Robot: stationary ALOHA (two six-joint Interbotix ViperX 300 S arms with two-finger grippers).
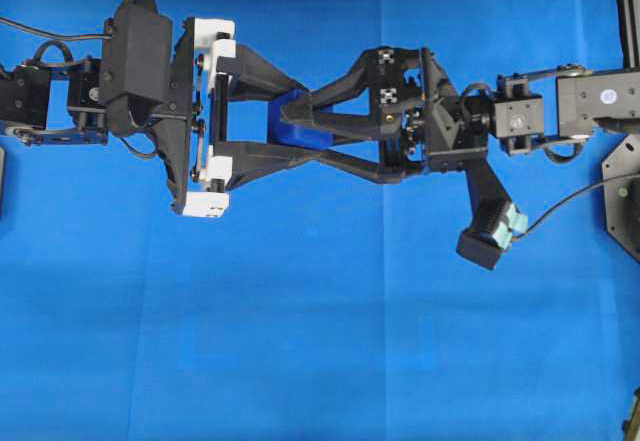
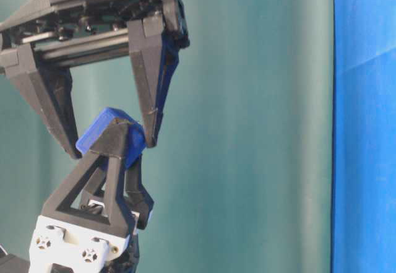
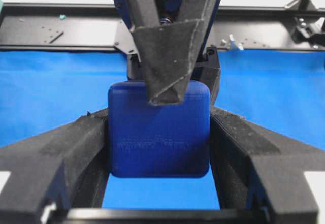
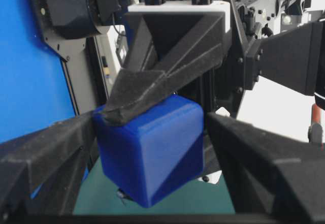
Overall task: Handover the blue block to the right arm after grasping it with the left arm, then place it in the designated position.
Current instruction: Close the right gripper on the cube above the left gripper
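Small dark-blue rounded cube point(image 1: 298, 124) held mid-air above blue desk point(image 1: 320, 341)
Cube tilted, corner down; left claw point(image 1: 300, 133) pinching it; all-black right claw point(image 1: 300, 131) spread around it, untouching.

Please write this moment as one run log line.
phase: handover | left gripper: shut on blue block | right gripper: open around block | block: above cloth
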